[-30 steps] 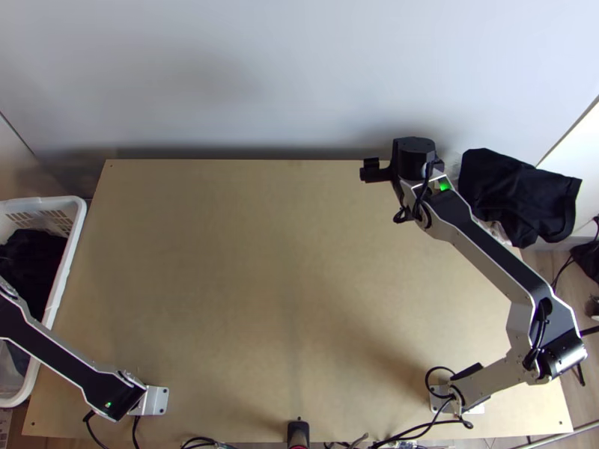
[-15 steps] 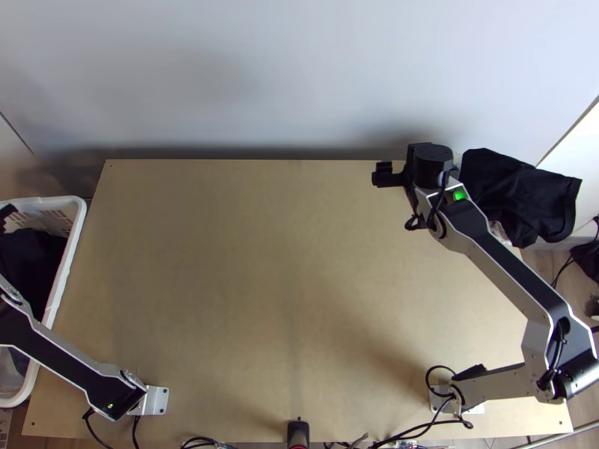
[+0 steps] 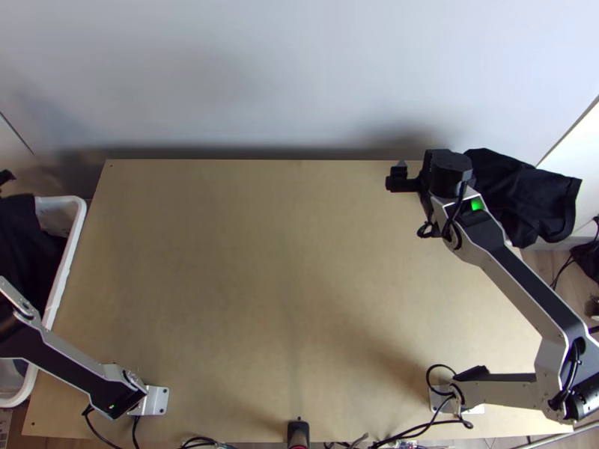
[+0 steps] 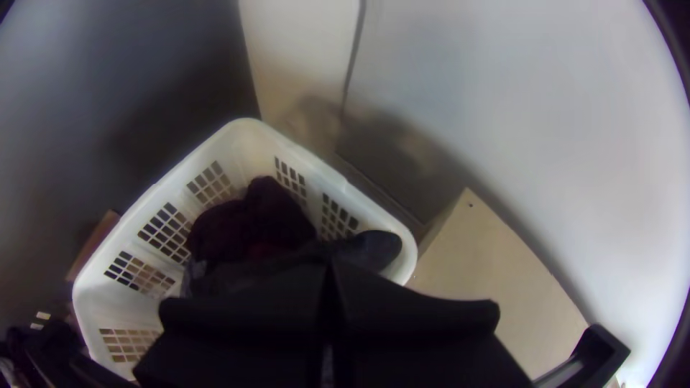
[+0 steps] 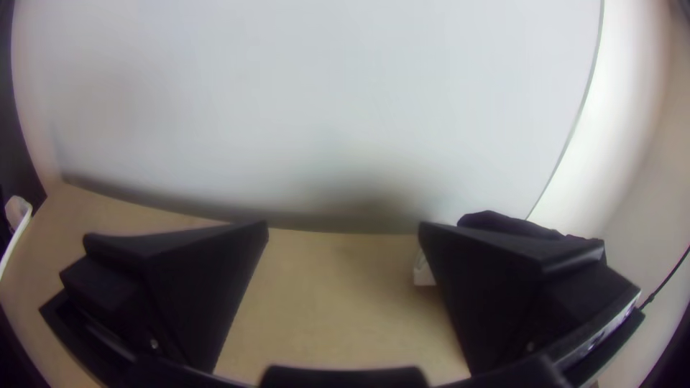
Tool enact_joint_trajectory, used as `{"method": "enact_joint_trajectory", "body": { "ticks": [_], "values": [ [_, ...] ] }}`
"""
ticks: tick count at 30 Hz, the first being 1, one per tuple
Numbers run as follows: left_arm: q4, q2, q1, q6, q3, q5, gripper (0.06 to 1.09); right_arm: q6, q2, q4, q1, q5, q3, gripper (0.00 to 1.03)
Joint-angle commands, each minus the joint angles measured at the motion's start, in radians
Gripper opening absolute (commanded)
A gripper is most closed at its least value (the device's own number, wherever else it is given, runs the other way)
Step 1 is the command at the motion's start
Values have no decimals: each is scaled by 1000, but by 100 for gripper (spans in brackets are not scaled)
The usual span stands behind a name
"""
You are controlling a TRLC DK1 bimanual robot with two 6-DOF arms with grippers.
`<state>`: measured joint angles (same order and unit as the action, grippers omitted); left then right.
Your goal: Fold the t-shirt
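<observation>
At the left edge of the top view, part of my left gripper (image 3: 6, 177) shows over the basket, with a dark cloth (image 3: 21, 243) hanging bunched below it, across the basket's far rim. In the left wrist view my left gripper (image 4: 330, 269) has its fingers pressed together, and dark grey cloth (image 4: 368, 249) hangs beneath them. Over the table's far right part stands my right gripper (image 3: 398, 179); in the right wrist view that gripper (image 5: 343, 233) is open with nothing between its fingers.
The white basket (image 4: 248, 129) stands off the table's left side, with a dark red cloth (image 4: 251, 219) inside. Black cloth (image 3: 528, 198) lies by the table's far right corner. A pale wall (image 3: 299, 75) rises behind the bare wooden table (image 3: 262, 284).
The left gripper has moved up and away from the table's near edge, and dark cloth has risen over the basket's far rim. The right arm has shifted to the right.
</observation>
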<state>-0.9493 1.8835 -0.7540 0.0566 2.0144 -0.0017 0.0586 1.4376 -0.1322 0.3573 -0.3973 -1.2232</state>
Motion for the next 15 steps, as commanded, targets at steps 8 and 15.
{"method": "enact_joint_trajectory", "body": {
  "ticks": [8,15],
  "values": [
    [-86,-178,186,66,27,8,9,4,-62,17,-31,0,54,98],
    [-94,-208,326,124,66,8,9,7,-106,25,-52,2,96,98]
  ]
}}
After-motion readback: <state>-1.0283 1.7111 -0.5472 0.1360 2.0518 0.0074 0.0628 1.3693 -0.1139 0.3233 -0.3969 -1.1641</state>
